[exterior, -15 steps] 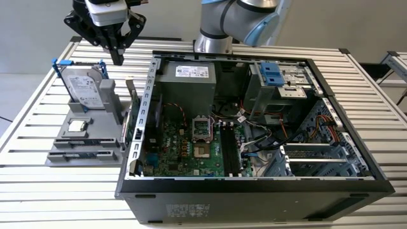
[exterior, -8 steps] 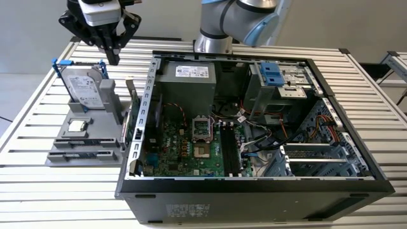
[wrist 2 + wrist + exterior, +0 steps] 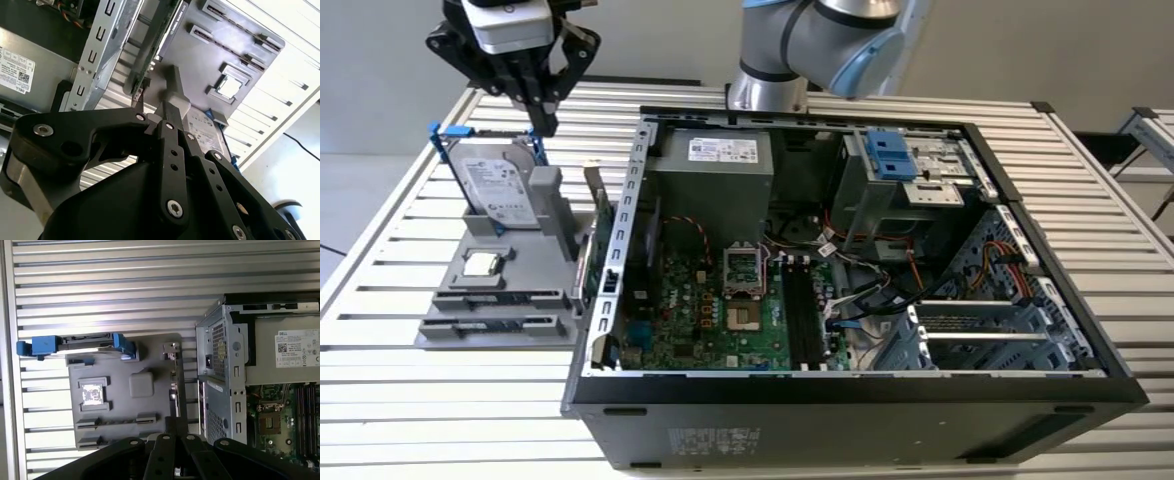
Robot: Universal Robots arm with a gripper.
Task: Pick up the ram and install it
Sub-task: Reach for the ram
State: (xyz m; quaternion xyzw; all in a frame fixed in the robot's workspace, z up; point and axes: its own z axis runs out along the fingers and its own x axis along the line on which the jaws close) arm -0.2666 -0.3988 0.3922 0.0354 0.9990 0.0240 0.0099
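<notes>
My gripper (image 3: 542,125) hangs shut at the exterior view's upper left, its fingers drawn to a point with nothing seen between them. It is above the far end of a grey parts fixture (image 3: 454,300), close over the silver hard drive (image 3: 500,185) in its blue frame. In both wrist views the black finger links converge toward the gripper (image 3: 169,112) (image 3: 174,421), with the fixture (image 3: 125,360) below. The ram is hidden from me. Two long narrow holders (image 3: 117,420) on the fixture show thin dark lines. The dark memory slots (image 3: 801,315) lie on the motherboard (image 3: 707,310).
An open computer case (image 3: 854,390) lies on the slatted table (image 3: 400,390) at the exterior view's right of the fixture. A green expansion card (image 3: 600,255) stands upright between fixture and case. A small processor chip (image 3: 483,264) rests on the fixture. The arm's base (image 3: 767,90) stands behind the case.
</notes>
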